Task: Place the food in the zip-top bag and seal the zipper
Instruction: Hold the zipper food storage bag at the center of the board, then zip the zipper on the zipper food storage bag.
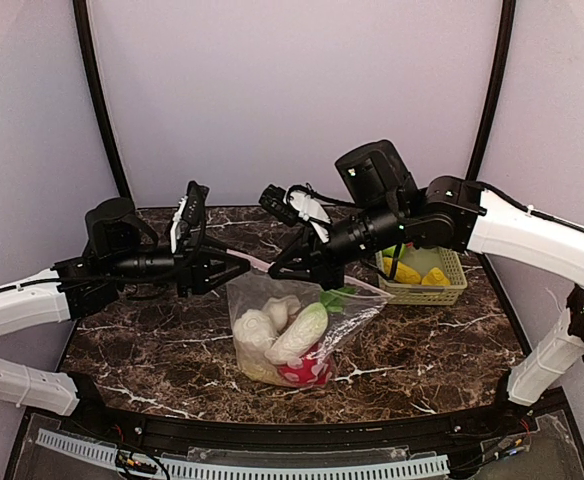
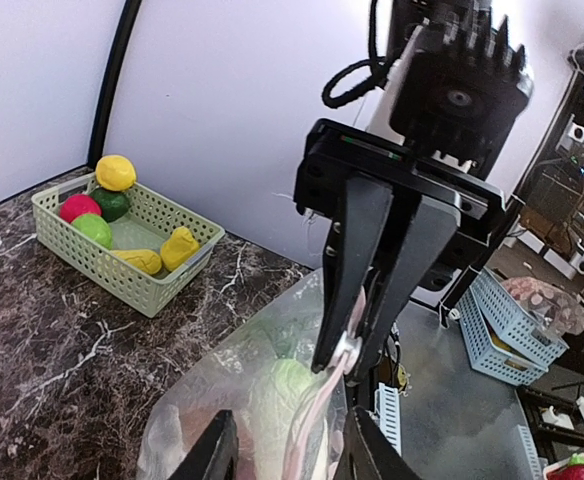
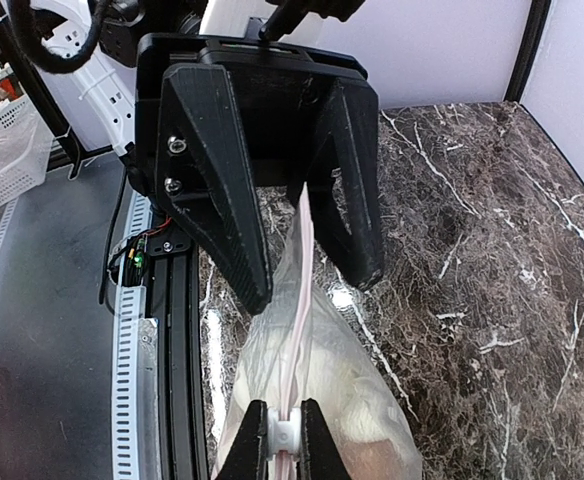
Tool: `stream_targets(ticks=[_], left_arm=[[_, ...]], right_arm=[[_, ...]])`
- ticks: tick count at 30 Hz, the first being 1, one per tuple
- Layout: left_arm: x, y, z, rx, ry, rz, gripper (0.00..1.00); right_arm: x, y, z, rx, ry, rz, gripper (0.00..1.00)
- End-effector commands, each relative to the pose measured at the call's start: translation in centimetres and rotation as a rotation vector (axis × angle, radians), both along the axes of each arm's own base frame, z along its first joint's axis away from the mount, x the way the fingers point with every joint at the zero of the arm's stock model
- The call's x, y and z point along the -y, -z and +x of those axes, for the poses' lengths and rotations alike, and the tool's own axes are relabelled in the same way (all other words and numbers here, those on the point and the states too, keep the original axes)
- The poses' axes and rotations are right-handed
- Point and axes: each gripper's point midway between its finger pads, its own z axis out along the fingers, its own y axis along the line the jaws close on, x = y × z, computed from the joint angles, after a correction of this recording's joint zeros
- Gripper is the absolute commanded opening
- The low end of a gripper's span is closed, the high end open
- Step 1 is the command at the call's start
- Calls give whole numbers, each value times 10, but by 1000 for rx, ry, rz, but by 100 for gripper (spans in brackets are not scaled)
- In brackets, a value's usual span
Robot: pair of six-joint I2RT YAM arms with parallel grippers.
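- While pinching the slider tab (image 3: 287,432) in the closed right claw (image 2: 347,350), draw along the zipper (image 3: 297,330) only.
- Left claw (image 3: 312,288): jaws apart, straddling the zipper.
- Zip-top bag (image 1: 357,316): on the table (image 1: 152,350) beside the mesh basket (image 1: 452,292), toy vegetables (image 1: 297,335) inside; floppy, slick, light, so grip the stiffer strip.

The bag (image 1: 357,325) lies at the centre of the table (image 1: 442,350), with toy food (image 1: 297,335) inside it. The basket (image 1: 450,292) stands behind it to the right, apart from it, with other pieces (image 1: 404,270) in it. The zipper (image 3: 297,300) runs along the bag's raised rear edge. The left gripper (image 1: 240,268) straddles its left part. The right gripper (image 3: 285,445), just to the right, clamps the slider (image 3: 285,432).
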Motion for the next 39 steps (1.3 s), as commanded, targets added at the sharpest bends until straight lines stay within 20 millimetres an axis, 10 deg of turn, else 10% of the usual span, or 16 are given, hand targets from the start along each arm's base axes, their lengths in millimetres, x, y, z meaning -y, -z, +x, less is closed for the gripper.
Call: stream_targets(ticks=[1, 18, 39], left_arm=[[4, -17, -13, 23, 92, -47, 34], [-1, -21, -10, 51, 55, -83, 1], [-55, -14, 24, 22, -178, -49, 1]], right_arm=[[-2, -18, -1, 14, -9, 56, 0], [6, -7, 6, 15, 55, 13, 0], [125, 29, -10, -62, 332, -68, 0]])
